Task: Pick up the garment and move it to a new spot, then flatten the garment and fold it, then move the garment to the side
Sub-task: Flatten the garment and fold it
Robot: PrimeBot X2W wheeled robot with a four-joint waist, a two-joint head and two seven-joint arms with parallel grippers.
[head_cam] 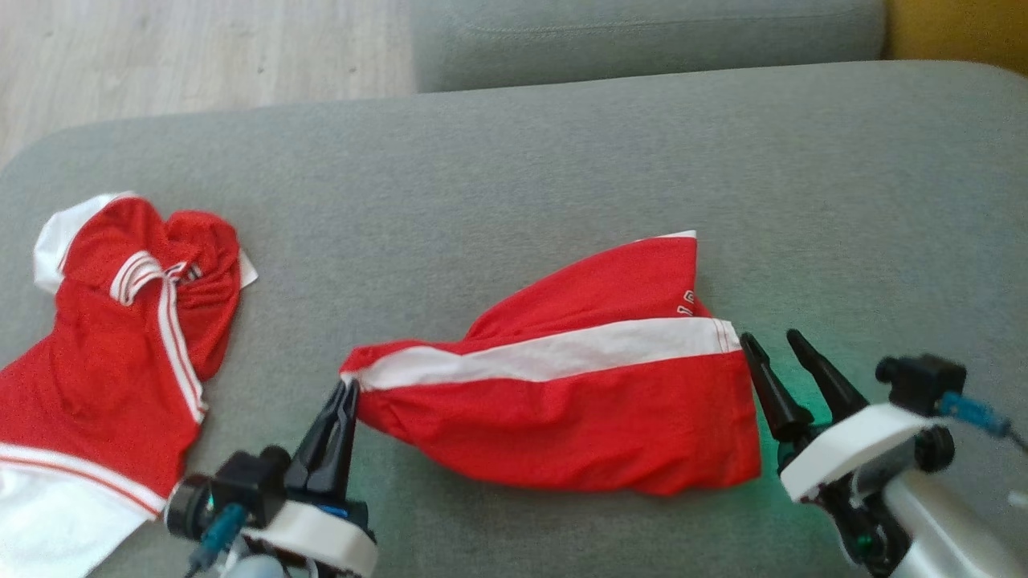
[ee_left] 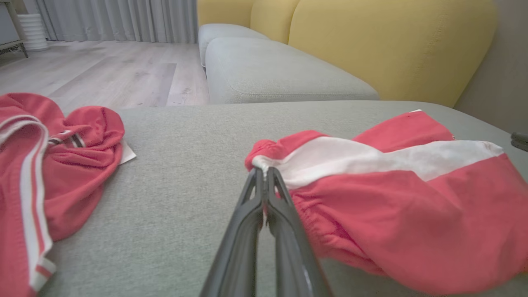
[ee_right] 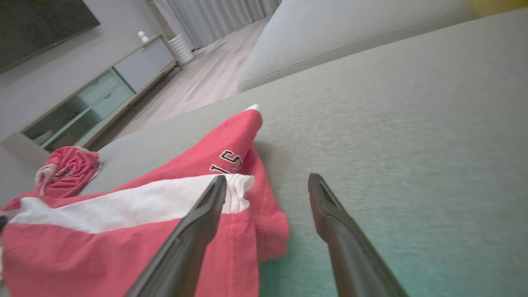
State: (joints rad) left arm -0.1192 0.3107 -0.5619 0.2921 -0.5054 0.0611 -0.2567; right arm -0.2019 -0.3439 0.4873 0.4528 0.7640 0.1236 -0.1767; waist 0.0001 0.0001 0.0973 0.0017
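A crumpled red jersey (head_cam: 120, 337) lies on the grey sofa seat (head_cam: 514, 160), wooden floor (head_cam: 201, 48) beyond.

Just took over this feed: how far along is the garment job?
Nothing looks finished: the red shorts lie unfolded and wrinkled on the grey cushion. In hand: the left gripper is shut on their gathered end; the right gripper is open at the hem end, holding nothing. Left: flattening, folding, moving aside. A red shirt lies crumpled further left.
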